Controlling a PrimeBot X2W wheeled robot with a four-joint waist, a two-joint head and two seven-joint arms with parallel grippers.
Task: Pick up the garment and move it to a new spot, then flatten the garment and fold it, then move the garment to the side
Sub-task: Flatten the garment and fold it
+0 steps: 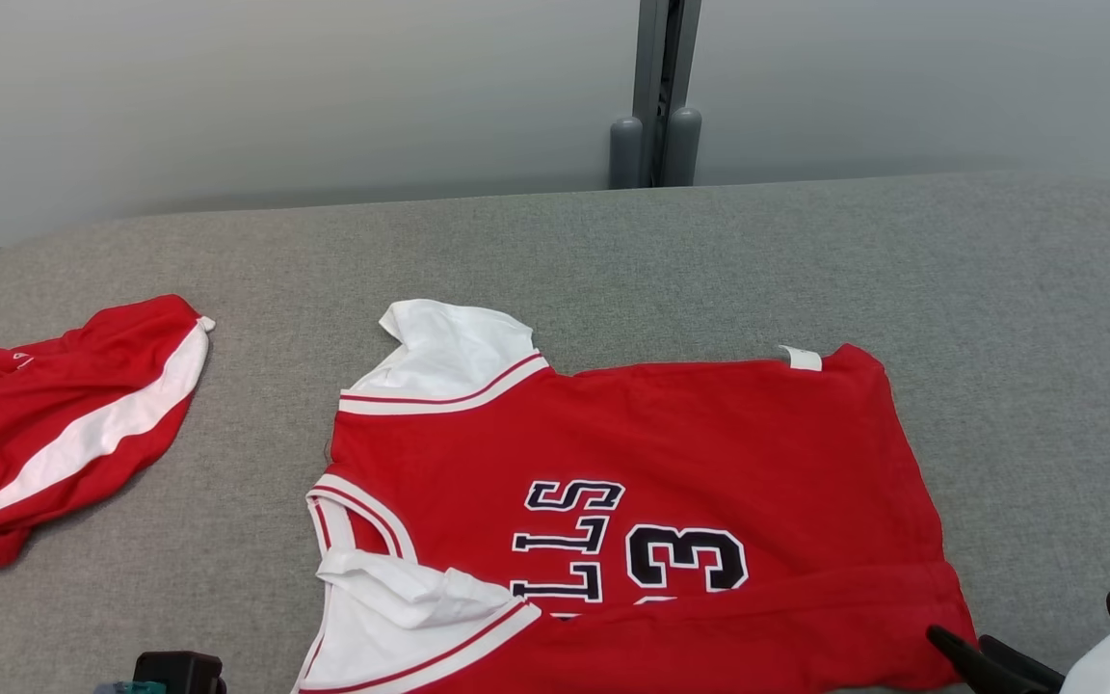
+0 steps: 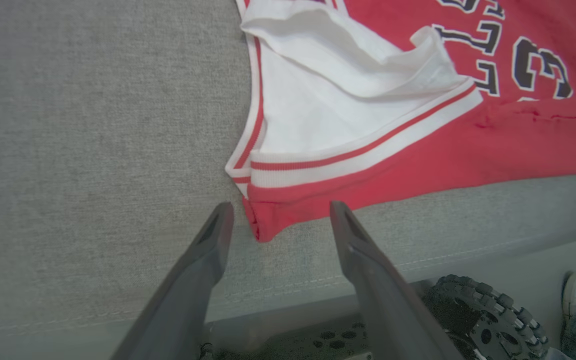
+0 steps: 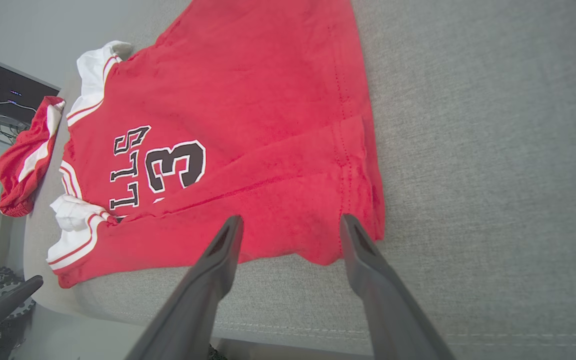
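Quick status: red jersey [image 1: 690, 453] is lying flat-ish on the grey desk [image 1: 709, 251], mid to near side, w/ the long axis running left-right across the robot's front. Collar and white sleeves point to its left, hem to its right. The near long edge looks folded over onto the body already, so imo it's partway thru the folding bit.

Left pincer [image 2: 280, 207] is wide open w/ nothing in it, tips either side of the near red corner just under the white sleeve [image 2: 328, 100]. Right pincer [image 3: 292, 220] is same deal: spread apart, empty, tips at the near edge by the hem corner [image 3: 368, 225].

So each arm sits at its own end of the near edge, neither one closer overall, and the cloth lies straight ahead of the fingers. Next grab prob wants both corners at once, else it'll skew.

Red shorts [image 1: 64, 424] w/ a white stripe sit well apart on the left, not touching the jersey.
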